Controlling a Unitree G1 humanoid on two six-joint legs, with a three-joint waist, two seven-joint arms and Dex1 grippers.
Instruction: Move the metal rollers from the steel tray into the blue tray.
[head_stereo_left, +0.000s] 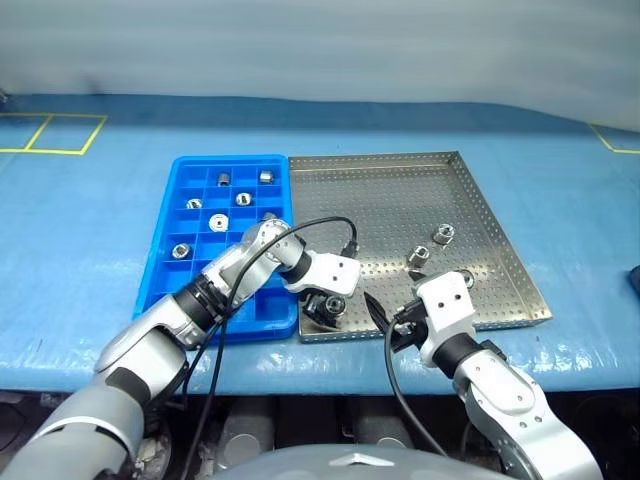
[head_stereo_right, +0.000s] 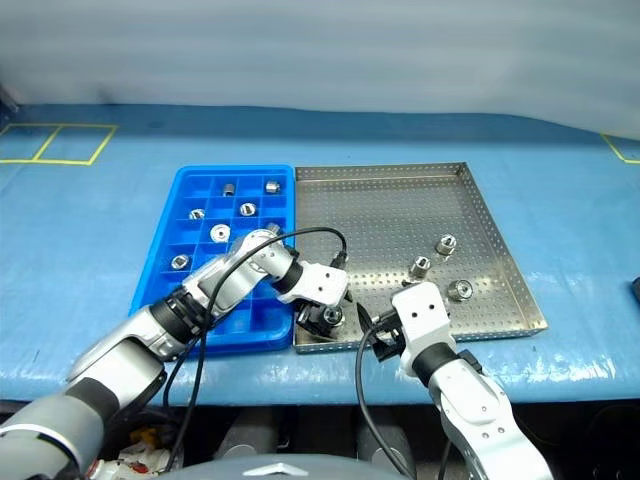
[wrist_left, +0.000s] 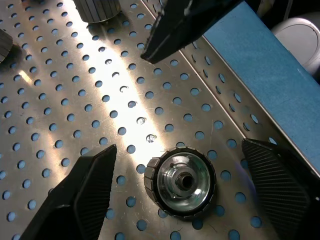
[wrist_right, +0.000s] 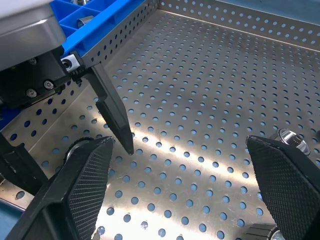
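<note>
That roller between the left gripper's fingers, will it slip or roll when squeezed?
The roller stands on its flat end on the steel tray, so it probably won't roll unless tipped. Its ribbed side likely helps the fingers hold. Solid polished metal, so probably stiff and heavy for its size.

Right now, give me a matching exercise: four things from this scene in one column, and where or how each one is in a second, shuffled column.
1. left gripper
2. right gripper
3. blue tray
4. steel tray

A. holds rollers in its compartments
B. open, nothing between its fingers
C. perforated, to the right of the other tray
D. fingers either side of a roller

Pairs: 1-D, 2-B, 3-A, 4-C
</note>
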